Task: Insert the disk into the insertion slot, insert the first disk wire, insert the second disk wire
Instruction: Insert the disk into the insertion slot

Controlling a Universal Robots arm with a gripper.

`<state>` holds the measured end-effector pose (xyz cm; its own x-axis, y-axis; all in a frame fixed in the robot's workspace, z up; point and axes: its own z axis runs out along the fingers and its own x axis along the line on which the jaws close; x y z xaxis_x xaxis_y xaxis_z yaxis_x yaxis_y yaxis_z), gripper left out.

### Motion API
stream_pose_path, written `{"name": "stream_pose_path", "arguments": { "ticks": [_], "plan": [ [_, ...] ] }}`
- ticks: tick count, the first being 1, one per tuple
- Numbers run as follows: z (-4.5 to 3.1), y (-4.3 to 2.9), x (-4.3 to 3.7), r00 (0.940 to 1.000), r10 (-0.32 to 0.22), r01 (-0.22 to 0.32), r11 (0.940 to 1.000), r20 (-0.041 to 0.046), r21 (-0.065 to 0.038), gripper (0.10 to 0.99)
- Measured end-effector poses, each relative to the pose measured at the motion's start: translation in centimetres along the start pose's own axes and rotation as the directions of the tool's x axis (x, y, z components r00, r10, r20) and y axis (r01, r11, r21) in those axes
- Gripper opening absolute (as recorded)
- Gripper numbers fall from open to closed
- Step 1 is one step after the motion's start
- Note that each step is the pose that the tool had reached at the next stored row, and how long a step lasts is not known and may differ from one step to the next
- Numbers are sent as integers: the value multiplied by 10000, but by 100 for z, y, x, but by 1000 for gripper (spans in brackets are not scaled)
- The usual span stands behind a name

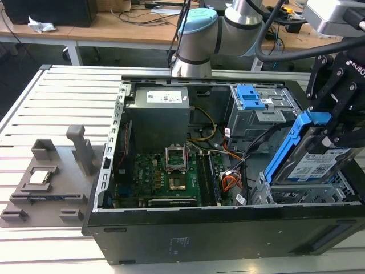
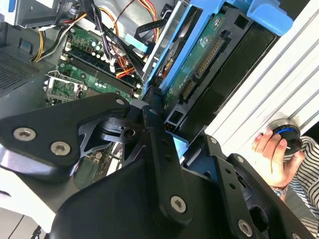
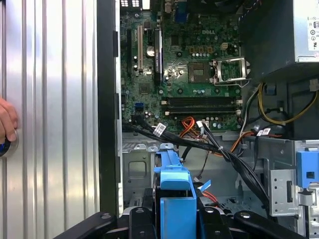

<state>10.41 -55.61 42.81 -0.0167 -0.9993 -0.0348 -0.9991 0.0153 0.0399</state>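
Your gripper (image 1: 335, 132) is clamped on the disk (image 1: 315, 164) and holds it tilted, blue carrier edge up, just above the insertion slot (image 1: 296, 196) in the computer case's (image 1: 171, 240) near corner, on the exterior view's right.

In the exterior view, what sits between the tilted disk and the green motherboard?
A loose bundle of cables, black and orange, lies between the disk and the motherboard in the exterior view. The first wrist view shows the same bundle.
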Motion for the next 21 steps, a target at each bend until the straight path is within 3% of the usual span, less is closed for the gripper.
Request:
{"name": "stream_pose_path", "arguments": {
  "ticks": [15, 21],
  "plan": [
    [117, -5, 4, 10000, 0, 0, 10000, 1, 0, 365],
    [119, -5, 4, 10000, 0, 0, 10000, -2, -1, 376]
  ]
}}
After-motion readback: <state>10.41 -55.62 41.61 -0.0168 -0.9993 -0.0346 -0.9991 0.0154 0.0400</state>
